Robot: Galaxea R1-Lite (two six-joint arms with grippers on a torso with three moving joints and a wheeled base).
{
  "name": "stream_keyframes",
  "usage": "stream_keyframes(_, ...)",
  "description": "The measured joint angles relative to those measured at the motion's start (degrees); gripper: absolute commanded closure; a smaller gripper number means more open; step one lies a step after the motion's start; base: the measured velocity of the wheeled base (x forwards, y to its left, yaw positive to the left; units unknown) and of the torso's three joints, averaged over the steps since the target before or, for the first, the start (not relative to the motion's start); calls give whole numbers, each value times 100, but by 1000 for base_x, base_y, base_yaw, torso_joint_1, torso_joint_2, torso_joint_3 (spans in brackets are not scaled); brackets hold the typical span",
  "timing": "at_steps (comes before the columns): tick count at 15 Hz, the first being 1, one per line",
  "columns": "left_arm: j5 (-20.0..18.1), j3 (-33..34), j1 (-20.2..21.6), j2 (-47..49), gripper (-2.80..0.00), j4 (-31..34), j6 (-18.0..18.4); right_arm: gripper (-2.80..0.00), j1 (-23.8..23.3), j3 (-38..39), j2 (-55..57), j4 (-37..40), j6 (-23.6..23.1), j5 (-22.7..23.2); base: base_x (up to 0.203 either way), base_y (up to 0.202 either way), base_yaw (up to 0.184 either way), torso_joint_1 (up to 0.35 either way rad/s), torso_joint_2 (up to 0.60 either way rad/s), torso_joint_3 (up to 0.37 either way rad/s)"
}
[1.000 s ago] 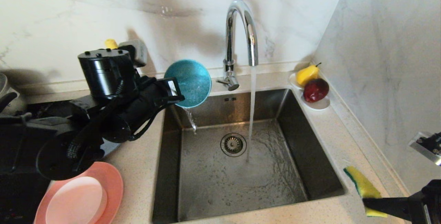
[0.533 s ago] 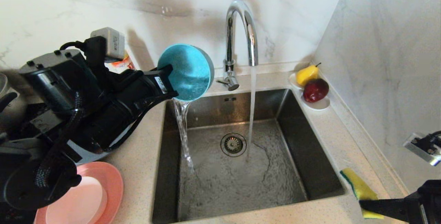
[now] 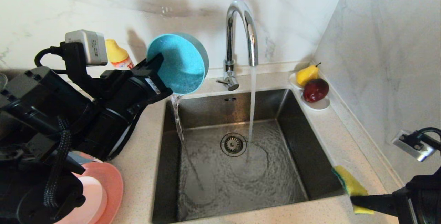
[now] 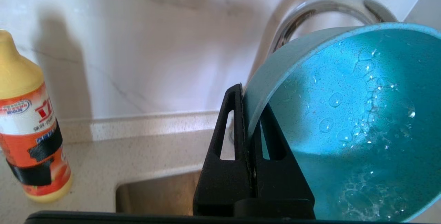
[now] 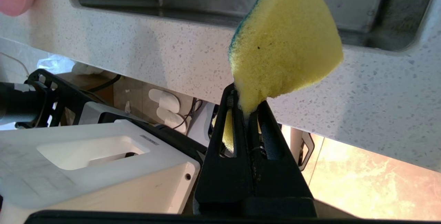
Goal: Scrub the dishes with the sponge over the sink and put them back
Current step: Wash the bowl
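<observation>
Teal bowl (image 3: 179, 63) in head view: tipped on edge above the back left corner of the sink (image 3: 320, 169), left gripper (image 3: 156, 75) clamped on its rim, water pouring off the low edge into the basin. Tap (image 3: 241, 34) running, stream landing just beside the drain (image 3: 233, 144). Salmon-pink plate (image 3: 112, 186) on the counter left of the sink, pale bowl (image 3: 91, 200) on it, both partly hidden by the left arm. Yellow-capped bottle (image 3: 117, 56) against the back wall. Saucer (image 3: 318, 104) with a yellow and a red fruit at the sink's back right corner. Right gripper (image 3: 358, 201) at the front right corner, pinched on the sponge (image 3: 349, 184), which pokes over the sink's rim.

Left wrist view: both fingers (image 4: 220, 169) tight on the bowl wall (image 4: 344, 113), 1 inside, 1 outside; droplets and suds inside. Bottle (image 4: 31, 131) upright on the counter.

Right wrist view: fingers (image 5: 224, 162) squeezed on the sponge's (image 5: 286, 44) end, yellow face to camera, green layer on the far side, sink rim behind it.
</observation>
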Motion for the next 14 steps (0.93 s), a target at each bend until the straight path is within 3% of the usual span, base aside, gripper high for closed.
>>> stream_keyframes(3, -8, 11, 7, -21, 0, -419, 41, 0, 0, -4, 50, -11, 2, 4, 0, 0, 0, 0, 0, 0)
stream_keyframes(14, -176, -310, 2, -802, 0, -278, 151, 0, 0, 60, 185, -149, 11, 144, 0, 0, 0, 0, 0, 0)
